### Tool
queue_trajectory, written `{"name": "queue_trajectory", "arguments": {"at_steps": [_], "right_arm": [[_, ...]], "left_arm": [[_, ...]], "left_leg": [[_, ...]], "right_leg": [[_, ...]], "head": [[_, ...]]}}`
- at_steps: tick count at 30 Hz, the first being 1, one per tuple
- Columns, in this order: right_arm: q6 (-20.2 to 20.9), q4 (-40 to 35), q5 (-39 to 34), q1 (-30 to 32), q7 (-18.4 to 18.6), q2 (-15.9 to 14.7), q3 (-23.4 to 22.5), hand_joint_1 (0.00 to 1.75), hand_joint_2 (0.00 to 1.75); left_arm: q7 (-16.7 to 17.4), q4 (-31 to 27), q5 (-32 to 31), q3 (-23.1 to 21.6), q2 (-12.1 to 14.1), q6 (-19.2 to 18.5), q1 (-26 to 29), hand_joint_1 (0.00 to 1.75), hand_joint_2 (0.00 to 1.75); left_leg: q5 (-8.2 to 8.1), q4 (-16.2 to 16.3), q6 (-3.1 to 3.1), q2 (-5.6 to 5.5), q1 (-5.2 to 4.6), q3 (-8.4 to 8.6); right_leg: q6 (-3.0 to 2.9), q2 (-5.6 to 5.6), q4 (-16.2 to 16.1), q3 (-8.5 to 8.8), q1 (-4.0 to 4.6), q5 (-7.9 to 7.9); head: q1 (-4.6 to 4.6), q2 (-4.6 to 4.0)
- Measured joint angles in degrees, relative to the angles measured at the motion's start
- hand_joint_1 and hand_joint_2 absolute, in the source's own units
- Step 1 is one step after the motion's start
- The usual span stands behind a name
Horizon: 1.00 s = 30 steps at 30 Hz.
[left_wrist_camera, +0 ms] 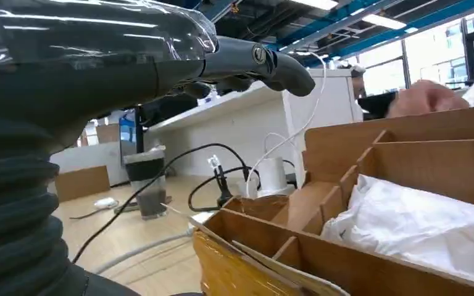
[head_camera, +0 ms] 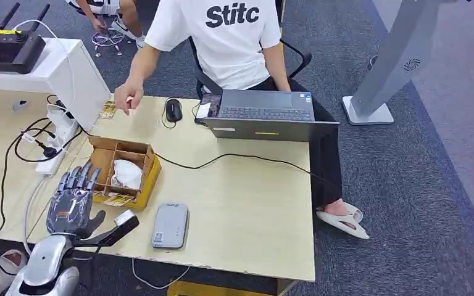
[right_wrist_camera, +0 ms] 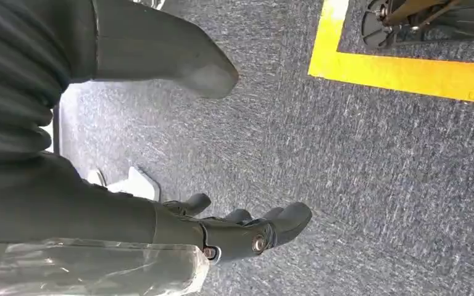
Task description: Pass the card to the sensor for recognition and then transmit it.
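Wooden table (head_camera: 247,203), near edge: our left hand (head_camera: 73,200) hovers, fingers spread and empty, by the box (head_camera: 123,169); right hand (right_wrist_camera: 247,231) hangs loosely open. Next, we judge, grasp a card, then reach the reader (head_camera: 170,226).

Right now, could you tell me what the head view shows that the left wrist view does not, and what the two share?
The head view alone shows the grey sensor near the table's front edge, the laptop and the mouse. Both views show a dark cup on the table. Both share the open left hand, the divided cardboard box beside it, and the crumpled white wrapping in one compartment.
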Motion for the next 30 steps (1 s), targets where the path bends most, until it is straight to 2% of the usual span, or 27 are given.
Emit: {"name": "queue_trajectory", "arguments": {"at_steps": [7,13,18,20,24,28,30], "right_arm": [[0.3,0.0,0.1,0.0,0.1,0.0,0.3,0.0,1.75],[0.8,0.0,0.2,0.0,0.1,0.0,1.0,0.0,1.75],[0.8,0.0,0.2,0.0,0.1,-0.1,1.1,0.0,1.75],[0.8,0.0,0.3,0.0,0.1,-0.1,1.1,0.0,1.75],[0.8,0.0,0.3,0.0,0.1,-0.1,1.2,0.0,1.75],[0.8,0.0,0.3,0.0,0.1,-0.1,1.4,0.0,1.75],[0.8,0.0,0.3,0.0,0.1,-0.1,1.4,0.0,1.75]], "left_arm": [[-1.0,1.7,2.0,0.0,-1.5,-0.1,-0.5,0.0,1.75],[-1.5,2.6,2.9,0.3,-2.3,-0.2,-0.6,0.17,1.75],[-1.9,3.0,3.3,0.5,-2.6,-0.4,-0.5,0.45,1.75],[-1.9,3.0,3.5,0.7,-2.7,-0.5,-0.5,0.47,1.75],[-2.0,3.0,3.8,0.8,-2.8,-0.9,-0.5,0.8,1.75],[-2.2,3.0,4.1,0.8,-2.8,-1.1,-0.3,0.82,1.75],[-2.4,3.1,4.4,0.9,-2.8,-1.1,-0.2,1.08,1.75]], "left_leg": [[0.0,0.0,0.0,0.0,0.0,-0.01],[0.0,0.0,0.0,0.0,0.0,-0.01],[0.0,0.0,0.0,0.0,0.0,-0.01],[0.0,0.0,0.0,0.0,0.0,-0.01],[0.0,0.0,0.0,0.0,0.0,-0.02],[0.0,0.0,0.0,0.0,0.0,-0.02],[0.0,0.0,0.0,-0.01,0.0,-0.03]], "right_leg": [[0.0,0.0,0.0,-0.01,0.0,0.0],[0.0,0.0,0.0,-0.01,0.0,0.0],[0.0,0.0,0.0,0.0,0.0,0.0],[0.0,0.0,0.0,0.0,0.0,0.0],[0.0,0.0,0.0,0.0,0.0,0.0],[0.0,0.0,0.0,0.0,0.0,0.0],[0.0,0.0,0.0,0.0,0.0,0.0]], "head": [[0.0,0.0],[-0.02,0.0],[0.0,0.0],[0.0,0.0],[0.0,0.0],[0.0,0.0],[0.0,0.0]]}}
